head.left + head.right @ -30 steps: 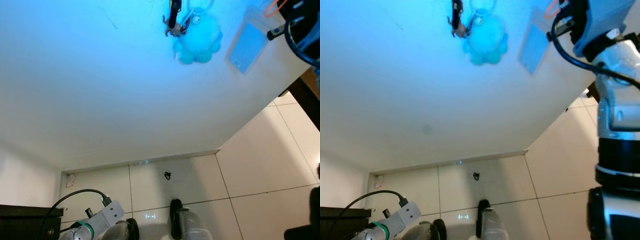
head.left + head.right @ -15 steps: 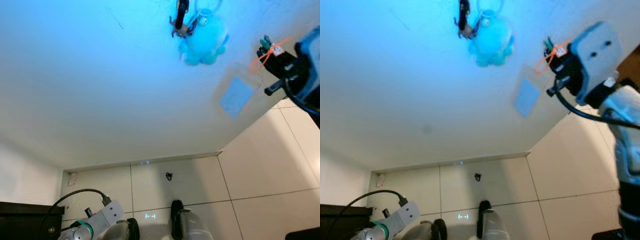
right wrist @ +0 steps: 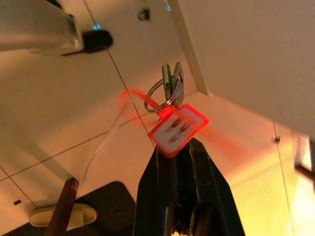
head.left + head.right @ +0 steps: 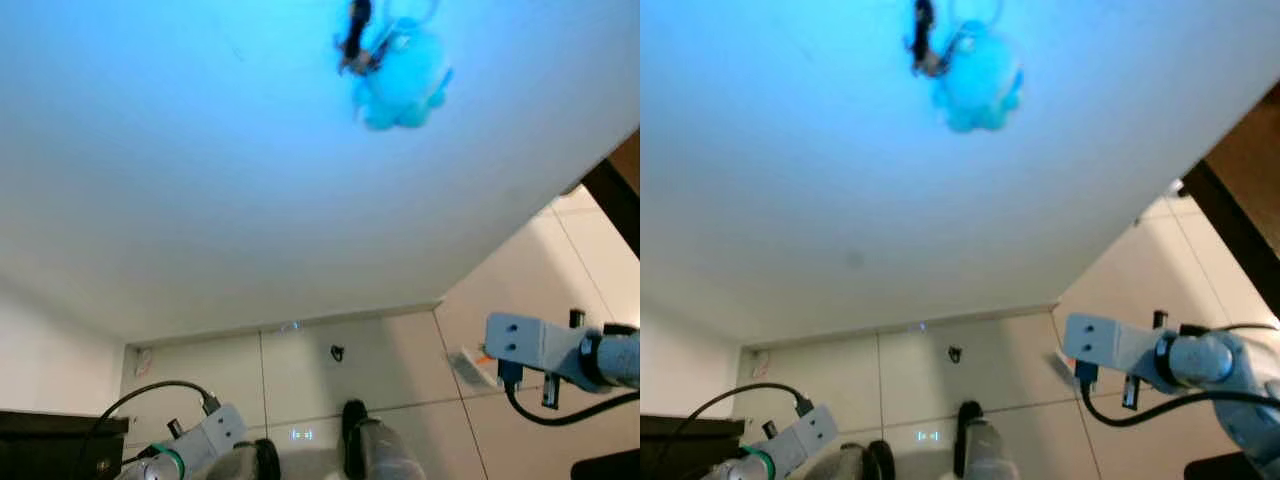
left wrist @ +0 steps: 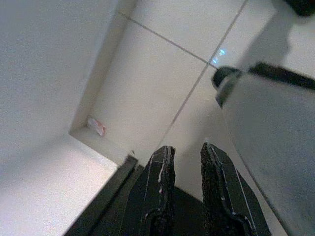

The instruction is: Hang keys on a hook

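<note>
Left gripper hangs low by robot's leg over pale floor tiles, fingers nearly together, nothing betw. them. Right gripper, low on right w/ fingers pinched tight on orange-red plastic tag, silver key ring w/ keys dangling off it. Farther up white wall, blue plush toy keychain hangs beside dark hook.

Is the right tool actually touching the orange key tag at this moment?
Touching. In the right wrist view the right tool has its two black fingers closed on the lower edge of the orange key tag, with the key ring and keys hanging off it.
</note>
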You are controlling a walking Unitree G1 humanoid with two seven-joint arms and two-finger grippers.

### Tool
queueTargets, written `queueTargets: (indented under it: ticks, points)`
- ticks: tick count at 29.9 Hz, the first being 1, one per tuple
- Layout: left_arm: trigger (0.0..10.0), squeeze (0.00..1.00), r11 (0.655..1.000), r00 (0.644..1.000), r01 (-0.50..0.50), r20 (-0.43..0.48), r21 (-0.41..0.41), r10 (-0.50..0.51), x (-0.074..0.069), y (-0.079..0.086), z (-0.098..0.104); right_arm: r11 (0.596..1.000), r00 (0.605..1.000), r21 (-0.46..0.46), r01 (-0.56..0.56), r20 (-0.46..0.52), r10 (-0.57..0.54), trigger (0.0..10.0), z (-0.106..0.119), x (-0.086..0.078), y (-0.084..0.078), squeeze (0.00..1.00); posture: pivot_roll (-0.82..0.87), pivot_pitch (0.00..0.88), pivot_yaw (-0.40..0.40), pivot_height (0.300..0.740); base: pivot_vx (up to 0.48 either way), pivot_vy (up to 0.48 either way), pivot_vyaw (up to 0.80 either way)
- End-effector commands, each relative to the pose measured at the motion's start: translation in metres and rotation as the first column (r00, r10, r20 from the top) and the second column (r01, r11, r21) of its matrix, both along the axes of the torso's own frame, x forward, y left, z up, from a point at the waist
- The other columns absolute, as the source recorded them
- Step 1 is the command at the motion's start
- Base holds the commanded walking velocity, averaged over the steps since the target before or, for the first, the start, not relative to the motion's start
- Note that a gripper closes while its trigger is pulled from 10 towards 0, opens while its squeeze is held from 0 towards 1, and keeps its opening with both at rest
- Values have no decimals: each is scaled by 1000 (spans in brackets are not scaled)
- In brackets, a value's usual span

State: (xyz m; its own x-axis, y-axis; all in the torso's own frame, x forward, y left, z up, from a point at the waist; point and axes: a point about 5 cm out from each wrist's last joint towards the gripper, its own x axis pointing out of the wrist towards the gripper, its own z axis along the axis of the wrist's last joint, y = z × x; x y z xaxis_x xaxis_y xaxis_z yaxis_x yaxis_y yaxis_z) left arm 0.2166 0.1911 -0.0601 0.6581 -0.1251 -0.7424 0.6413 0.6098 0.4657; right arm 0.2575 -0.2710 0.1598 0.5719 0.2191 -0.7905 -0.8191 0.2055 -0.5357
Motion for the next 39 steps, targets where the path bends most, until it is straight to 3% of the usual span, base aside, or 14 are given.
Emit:
queueTargets:
  ticks: [1, 3, 7, 11, 13, 17, 18, 20, 22, 25, 26, 27, 33, 39]
  points:
    - [10000, 0, 1000, 998, 0, -64, 16, 1, -18, 4, -10, 997, 997, -39, -65, -43, 63, 10000, 3, -4, 1, 0, -191, 222, 82, 740, 0, 0, 0]
    - [10000, 0, 1000, 998, 3, -64, 16, -1, -18, 3, -10, 977, 983, -171, -129, -149, 104, 10000, -13, -11, -9, 0, -196, 222, 80, 740, 0, 0, 0]
    - [10000, 0, 1000, 998, 4, -64, 16, -3, -18, 3, -11, 963, 972, -224, -148, -214, 100, 10000, -26, -17, -17, 0, -194, 222, 74, 740, 0, 0, 0]
    - [10000, 0, 1000, 998, 3, -62, 14, -2, -19, 2, -11, 947, 903, -250, -204, -422, 83, 10000, -77, -43, -29, 0, -186, 224, 72, 740, 0, 0, 0]
    - [10000, 0, 1000, 998, -4, -62, 14, 5, -19, 3, -11, 958, 879, -189, -218, -463, 109, 10000, -89, -51, -20, 0, -180, 226, 75, 740, 0, 0, 0]
    - [10000, 0, 1000, 998, -8, -66, 17, 9, -20, 6, -11, 939, 922, 328, -99, -326, 211, 10000, -80, -37, 48, 0, -177, 234, 85, 740, 0, 0, 0]
    - [10000, 0, 1000, 998, -8, -66, 17, 9, -20, 6, -11, 939, 922, 328, -99, -326, 211, 10000, -80, -37, 48, 0, -177, 234, 85, 740, 0, 0, 0]
    - [10000, 0, 1000, 998, -2, -67, 21, 3, -20, 7, -11, 823, 982, 568, -9, -148, 113, 10000, -54, -9, 68, 0, -177, 235, 87, 740, 0, 0, 0]
    - [10000, 0, 1000, 998, -2, -67, 21, 3, -20, 7, -11, 823, 982, 568, -9, -148, 113, 10000, -54, -9, 68, 0, -177, 235, 87, 740, 0, 0, 0]
    - [10000, 0, 1000, 998, -1, -67, 23, 2, -21, 7, -11, 571, 969, 809, 139, 8, -247, 10000, -19, 31, 62, 0, -174, 239, 86, 740, 0, 0, 0]
    - [10000, 0, 1000, 998, -1, -67, 23, 2, -21, 7, -11, 571, 969, 809, 139, 8, -247, 10000, -19, 31, 62, 0, -174, 239, 86, 740, 0, 0, 0]
    - [10000, 0, 1000, 998, -3, -69, 23, 5, -22, 8, -12, 453, 923, 873, 180, 9, -384, 10000, -14, 39, 55, 0, -175, 241, 90, 740, 0, 0, 0]
    - [10000, 0, 1000, 998, 0, -70, 26, 1, -22, 9, -11, 381, 866, 908, 176, 41, -498, 10000, -8, 44, 50, 0, -177, 246, 96, 740, 0, 0, 0]
    - [10000, 0, 999, 997, 12, -70, 32, -9, -21, 11, -11, 322, 723, 946, 32, 201, -661, 10000, 30, 48, 36, 0, -177, 248, 101, 740, 0, 0, 0]
